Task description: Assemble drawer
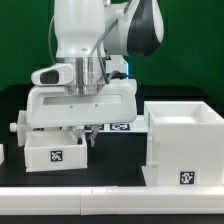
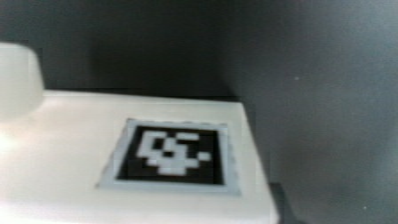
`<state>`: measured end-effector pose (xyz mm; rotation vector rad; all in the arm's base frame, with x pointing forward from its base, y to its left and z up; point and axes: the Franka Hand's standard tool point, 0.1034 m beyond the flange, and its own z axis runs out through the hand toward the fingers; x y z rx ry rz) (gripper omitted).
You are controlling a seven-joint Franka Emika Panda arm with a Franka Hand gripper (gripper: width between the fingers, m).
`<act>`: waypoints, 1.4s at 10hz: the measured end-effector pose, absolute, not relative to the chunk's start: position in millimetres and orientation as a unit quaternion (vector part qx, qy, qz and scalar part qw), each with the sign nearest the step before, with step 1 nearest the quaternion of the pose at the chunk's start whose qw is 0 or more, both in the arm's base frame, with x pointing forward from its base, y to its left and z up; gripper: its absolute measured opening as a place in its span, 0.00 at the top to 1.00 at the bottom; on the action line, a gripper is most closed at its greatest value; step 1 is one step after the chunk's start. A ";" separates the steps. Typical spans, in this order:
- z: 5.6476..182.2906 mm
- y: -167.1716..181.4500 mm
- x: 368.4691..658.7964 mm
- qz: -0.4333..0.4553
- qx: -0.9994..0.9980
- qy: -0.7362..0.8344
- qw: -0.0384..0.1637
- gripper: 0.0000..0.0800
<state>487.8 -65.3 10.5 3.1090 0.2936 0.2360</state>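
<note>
exterior view
gripper [image 1: 84,132]: hangs under the white arm near the picture's centre, with its light fingertips down at the rear top edge of the small tray; the broad white hand body hides the gap, so I cannot tell how far the fingers are spread or whether they hold anything
small tray [image 1: 55,152]: at 8 o'clock from the centre, on the black table [image 1: 110,178], with a square tag on its front face
casing [image 1: 185,140]: large white box at 4 o'clock, apart from the small tray, with a tag low on its front
marker board [image 1: 120,126]: lies flat behind, glimpsed between the small tray and the casing

wrist view
white face [image 2: 71,140]: blurred, probably the small tray's top, carrying one black-and-white tag [image 2: 173,152]
rounded white piece [image 2: 15,80]: at the frame's edge, too blurred to name
</note>
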 end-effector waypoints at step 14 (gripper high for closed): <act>39.8 -67.8 528.9 0.080 0.954 0.289 -0.019 0.95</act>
